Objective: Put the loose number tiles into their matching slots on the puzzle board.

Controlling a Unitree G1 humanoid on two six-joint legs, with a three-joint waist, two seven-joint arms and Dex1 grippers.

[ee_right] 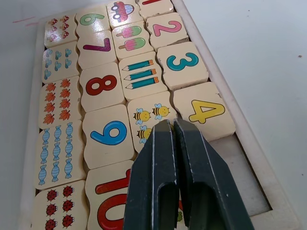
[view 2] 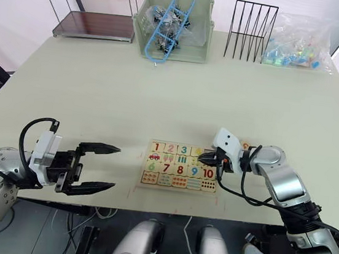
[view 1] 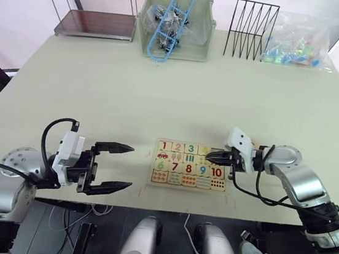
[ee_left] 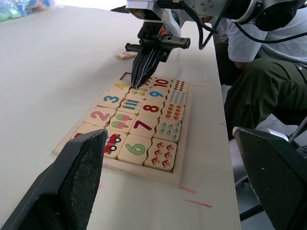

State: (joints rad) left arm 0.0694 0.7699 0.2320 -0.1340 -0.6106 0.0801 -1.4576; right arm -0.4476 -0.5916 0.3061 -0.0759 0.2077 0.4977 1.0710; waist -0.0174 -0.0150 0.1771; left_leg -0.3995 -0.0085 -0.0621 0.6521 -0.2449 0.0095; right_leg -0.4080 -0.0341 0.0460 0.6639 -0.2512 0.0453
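Tiles 1 to 4 (ee_right: 200, 111) sit seated. My right fingers (ee_right: 173, 125) press closed over the bee tile beside the empty 5 slot (ee_right: 240, 177); my left fingers (view 1: 117, 167) wait wide apart.

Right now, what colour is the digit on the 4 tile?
Yellow, on the 4 tile; the right wrist view shows it best.

The puzzle board (ee_right: 249, 143) and its number tiles (ee_right: 182, 64) look like pale, smooth wood with a matt finish and printed colours. The table (view 1: 161, 95) is a matt cream surface. At twelve o'clock stand a black wire rack (view 1: 251, 29) and a glossy green plastic bin (view 1: 176, 32); the right gripper (ee_right: 173, 129) has dull black fingers.
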